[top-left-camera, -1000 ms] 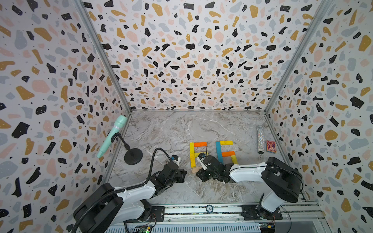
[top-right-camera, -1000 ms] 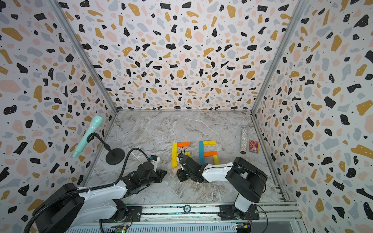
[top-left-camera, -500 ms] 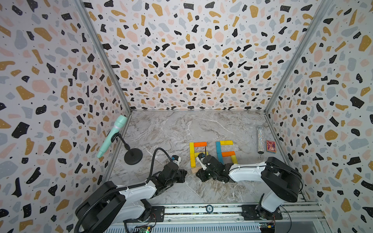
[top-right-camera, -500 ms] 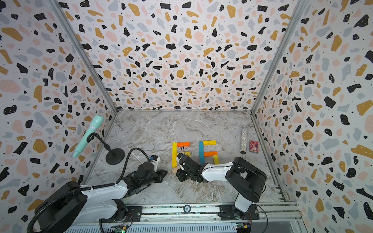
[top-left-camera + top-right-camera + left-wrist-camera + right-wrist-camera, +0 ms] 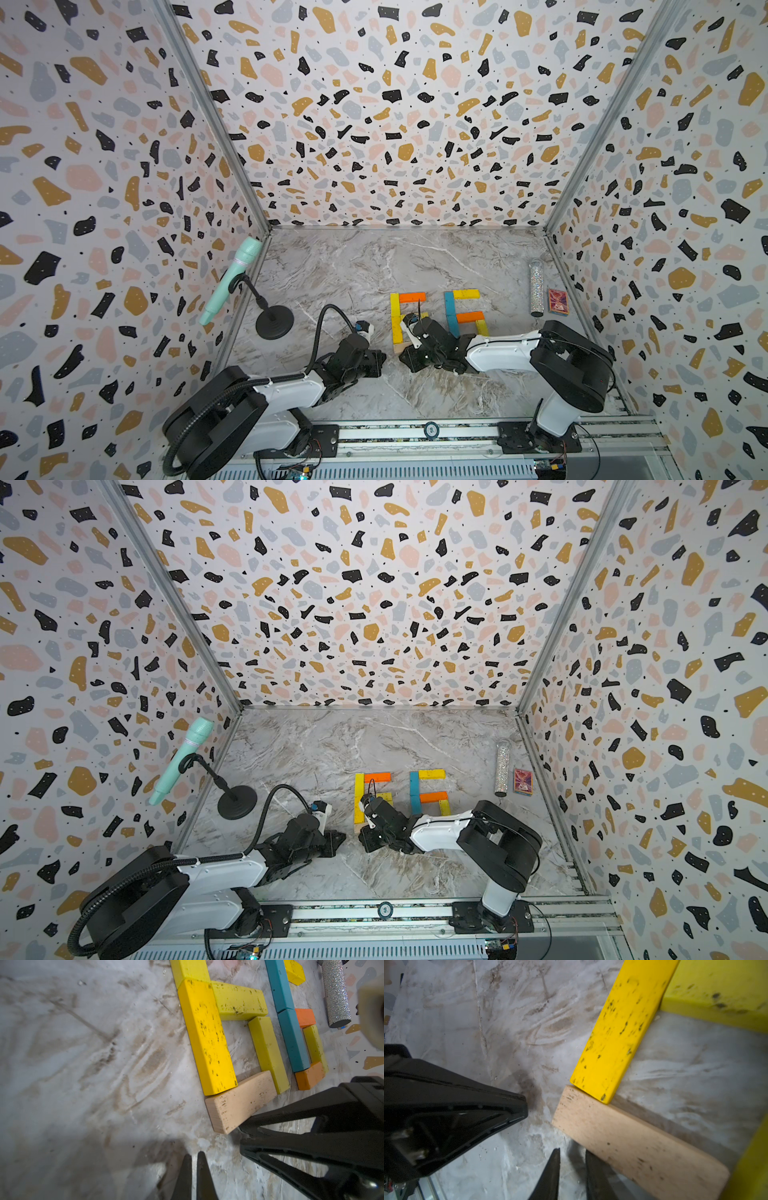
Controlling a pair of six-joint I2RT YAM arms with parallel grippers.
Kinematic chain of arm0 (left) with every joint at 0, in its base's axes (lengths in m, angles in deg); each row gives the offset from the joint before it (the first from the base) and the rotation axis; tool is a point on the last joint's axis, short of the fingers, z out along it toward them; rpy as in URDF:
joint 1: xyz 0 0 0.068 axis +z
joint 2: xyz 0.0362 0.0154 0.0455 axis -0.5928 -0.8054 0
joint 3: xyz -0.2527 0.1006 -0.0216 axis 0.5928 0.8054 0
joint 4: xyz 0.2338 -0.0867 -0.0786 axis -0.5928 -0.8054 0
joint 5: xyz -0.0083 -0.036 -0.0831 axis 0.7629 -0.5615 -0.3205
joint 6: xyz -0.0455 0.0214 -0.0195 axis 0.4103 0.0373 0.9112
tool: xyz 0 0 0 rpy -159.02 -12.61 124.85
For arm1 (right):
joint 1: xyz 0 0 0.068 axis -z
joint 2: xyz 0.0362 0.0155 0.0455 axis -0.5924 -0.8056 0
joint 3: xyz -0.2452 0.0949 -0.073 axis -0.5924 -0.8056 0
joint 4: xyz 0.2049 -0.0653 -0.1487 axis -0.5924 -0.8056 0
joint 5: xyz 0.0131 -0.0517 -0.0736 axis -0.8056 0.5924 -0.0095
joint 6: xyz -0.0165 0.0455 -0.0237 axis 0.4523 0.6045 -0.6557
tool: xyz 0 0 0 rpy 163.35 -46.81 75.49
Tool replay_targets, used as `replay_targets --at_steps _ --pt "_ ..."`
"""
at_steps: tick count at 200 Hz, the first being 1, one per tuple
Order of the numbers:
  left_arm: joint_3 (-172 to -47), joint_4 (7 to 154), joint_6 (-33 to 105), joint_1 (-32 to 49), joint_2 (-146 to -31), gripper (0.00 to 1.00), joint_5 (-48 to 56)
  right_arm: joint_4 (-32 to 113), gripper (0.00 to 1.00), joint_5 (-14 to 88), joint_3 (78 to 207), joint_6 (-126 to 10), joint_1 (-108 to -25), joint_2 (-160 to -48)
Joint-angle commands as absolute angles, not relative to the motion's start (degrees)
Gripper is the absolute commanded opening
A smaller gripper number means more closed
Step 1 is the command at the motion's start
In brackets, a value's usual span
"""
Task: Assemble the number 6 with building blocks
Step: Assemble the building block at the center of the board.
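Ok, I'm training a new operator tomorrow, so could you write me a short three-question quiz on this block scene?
1. True or false: the left end effector is gripping a block.
2. Which colour is the block lying closest to the right end effector? A teal, B beige, C orange.
3. Fill in: the glittery tube lies beside a ___ patterned card box.

Key: 1 false, it is shut on nothing. 2 B. 3 red.
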State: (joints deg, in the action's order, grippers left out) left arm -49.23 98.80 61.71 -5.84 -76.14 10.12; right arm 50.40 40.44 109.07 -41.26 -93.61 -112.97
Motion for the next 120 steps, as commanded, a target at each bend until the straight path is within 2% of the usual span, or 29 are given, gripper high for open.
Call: replay_targets --at_steps 1,43,79,120 --pt "-49.10 100.51 61.03 -6.17 -76.32 0.00 9.62 47.46 0.24 40.83 110.38 -41.87 -93.49 -113.99" --pt "-48.44 101.10 61.45 -6.18 -76.15 0.00 9.58 46.30 0.24 41.06 110.96 -42.22 -93.55 -112.98" --pt "-47.59 102.01 61.91 -6.14 -75.98 0.00 9.34 44.20 0.24 44.46 108.28 -41.12 -93.29 -103.30" --pt "-48.11 102.77 61.90 -6.12 -76.13 0.00 10.23 39.59 0.24 46.06 102.18 -40.65 -85.80 -93.80"
